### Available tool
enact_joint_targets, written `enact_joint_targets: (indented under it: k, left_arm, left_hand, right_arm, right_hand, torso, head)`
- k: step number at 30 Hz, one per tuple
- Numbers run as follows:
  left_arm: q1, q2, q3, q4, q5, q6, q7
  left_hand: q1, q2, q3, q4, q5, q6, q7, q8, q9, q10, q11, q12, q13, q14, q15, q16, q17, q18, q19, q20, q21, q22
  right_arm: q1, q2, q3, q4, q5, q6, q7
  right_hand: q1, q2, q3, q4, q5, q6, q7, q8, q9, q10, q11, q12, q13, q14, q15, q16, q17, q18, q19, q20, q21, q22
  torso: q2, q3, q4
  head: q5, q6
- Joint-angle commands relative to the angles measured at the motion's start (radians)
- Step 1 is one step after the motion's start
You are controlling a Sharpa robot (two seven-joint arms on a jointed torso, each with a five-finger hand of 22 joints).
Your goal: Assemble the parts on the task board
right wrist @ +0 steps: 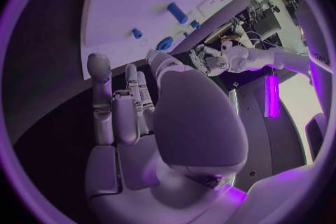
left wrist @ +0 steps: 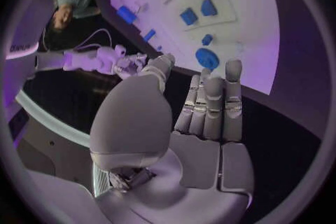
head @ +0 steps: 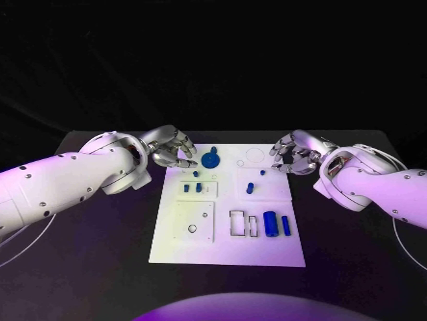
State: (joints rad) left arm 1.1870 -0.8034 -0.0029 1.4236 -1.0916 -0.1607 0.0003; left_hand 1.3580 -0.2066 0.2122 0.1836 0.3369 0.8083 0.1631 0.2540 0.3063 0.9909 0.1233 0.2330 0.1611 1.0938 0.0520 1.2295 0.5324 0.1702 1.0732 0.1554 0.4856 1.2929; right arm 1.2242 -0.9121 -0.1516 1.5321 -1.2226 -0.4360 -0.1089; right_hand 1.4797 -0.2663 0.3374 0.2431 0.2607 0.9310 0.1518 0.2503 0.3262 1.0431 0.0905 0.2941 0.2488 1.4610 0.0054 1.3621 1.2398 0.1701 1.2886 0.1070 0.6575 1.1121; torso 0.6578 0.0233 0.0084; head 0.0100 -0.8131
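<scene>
Little looks assembled: blue parts [head: 270, 223] lie loose mid-frame on the board [head: 228, 254]; left hand [head: 172, 150] and right hand [head: 292, 154] hover, fingers spread, holding nothing.

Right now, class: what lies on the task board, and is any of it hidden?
On the task board lie small blue parts: a round disc, two cylinders and smaller pieces. The left hand and right hand overhang its far corners, hiding whatever is beneath.

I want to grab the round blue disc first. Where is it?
In the head view, the round blue disc lies at the task board's far edge, beside the left hand.
</scene>
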Motion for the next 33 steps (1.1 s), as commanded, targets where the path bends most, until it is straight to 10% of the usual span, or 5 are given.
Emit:
enact_joint_targets:
  k: [1,9,33]
  left_arm:
    - [0.004,-0.024,0.004,0.038,0.479,-0.095,0.123]
    - [0.007,-0.096,0.007,0.121,0.78,-0.14,0.261]
    - [0.005,-0.163,0.007,0.221,0.915,-0.113,0.322]
  left_hand:
    - [0.022,0.007,-0.002,0.001,0.005,0.01,0.015,0.01,0.0,-0.016,0.003,0.018,0.004,-0.02,0.002,-0.015,-0.025,0.009,-0.01,0.002,-0.021,-0.01]
    - [0.064,0.02,0.02,-0.001,0.017,0.033,0.022,0.028,-0.003,-0.031,0.006,0.062,0.011,-0.05,0.005,-0.033,-0.049,0.01,-0.018,0.006,-0.052,-0.027]
    - [0.073,0.016,0.048,0.009,0.017,0.04,0.021,0.038,-0.011,-0.041,0.005,0.101,0.013,-0.079,0.005,-0.064,-0.079,0.01,-0.028,0.005,-0.087,-0.048]
  right_arm:
    - [0.0,0.003,0.0,-0.005,-0.16,0.076,0.022]
    - [0.0,0.016,0.001,-0.01,-0.304,0.111,-0.016]
    - [-0.005,0.115,0.001,-0.052,-0.456,0.188,-0.114]
  right_hand:
    - [0.002,-0.011,0.033,-0.009,-0.007,0.015,0.003,-0.005,-0.003,0.019,0.0,-0.031,-0.023,0.035,0.002,0.016,0.019,-0.021,0.018,-0.001,0.052,0.032]
    - [-0.02,-0.022,0.072,-0.025,-0.018,0.039,0.002,-0.005,-0.004,0.05,0.0,-0.081,-0.054,0.054,0.002,0.056,0.073,-0.038,0.056,-0.002,0.163,0.098]
    - [-0.037,-0.015,0.105,-0.046,-0.03,0.057,0.002,-0.008,-0.006,0.059,0.003,-0.132,-0.079,0.063,0.005,0.084,0.107,-0.045,0.071,0.001,0.218,0.136]
  torso:
    - [0.003,-0.0007,-0.0004]
    - [0.005,-0.0023,0.0024]
    - [0.003,-0.0014,0.0012]
  head:
    - [-0.019,0.009]
    - [-0.039,0.008]
    - [-0.044,0.003]
